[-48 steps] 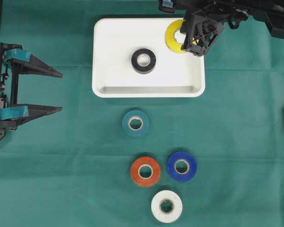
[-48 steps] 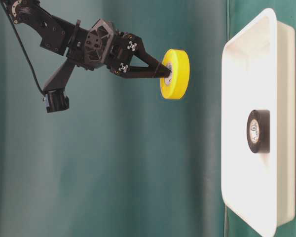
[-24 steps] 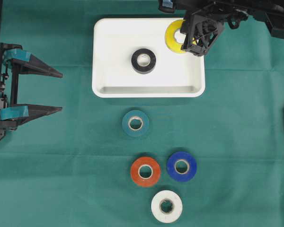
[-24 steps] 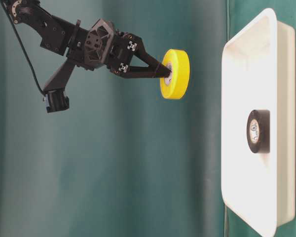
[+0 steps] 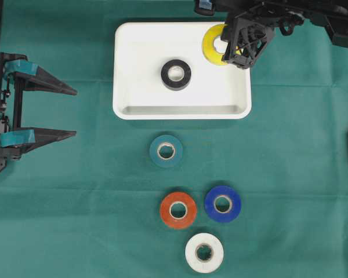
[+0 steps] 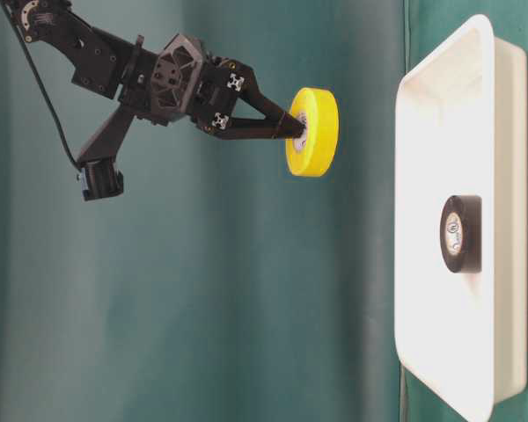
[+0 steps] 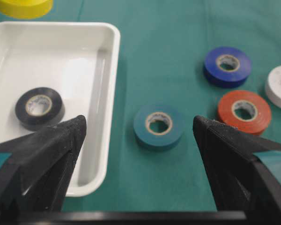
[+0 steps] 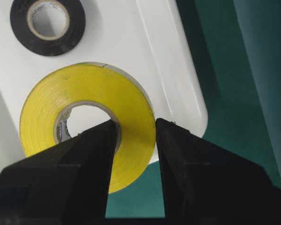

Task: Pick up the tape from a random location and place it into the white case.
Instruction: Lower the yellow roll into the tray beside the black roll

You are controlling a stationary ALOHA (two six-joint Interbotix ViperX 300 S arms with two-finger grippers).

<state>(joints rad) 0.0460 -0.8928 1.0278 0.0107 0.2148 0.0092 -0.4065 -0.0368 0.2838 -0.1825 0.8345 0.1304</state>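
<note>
My right gripper [image 5: 226,47] is shut on a yellow tape roll [image 5: 211,45], one finger through its core and one outside its wall [image 8: 136,126]. It holds the roll well above the white case [image 5: 127,69], over the case's back right corner; the table-level view shows the yellow roll [image 6: 315,132] hanging clear of the case [image 6: 502,79]. A black tape roll [image 5: 176,75] lies flat inside the case. My left gripper [image 5: 69,113] stands open at the table's left edge, nothing between its fingers [image 7: 47,154].
On the green cloth in front of the case lie a teal roll [image 5: 166,151], an orange roll [image 5: 178,209], a blue roll [image 5: 223,203] and a white roll [image 5: 204,252]. The teal roll [image 7: 158,125] sits ahead of my left gripper.
</note>
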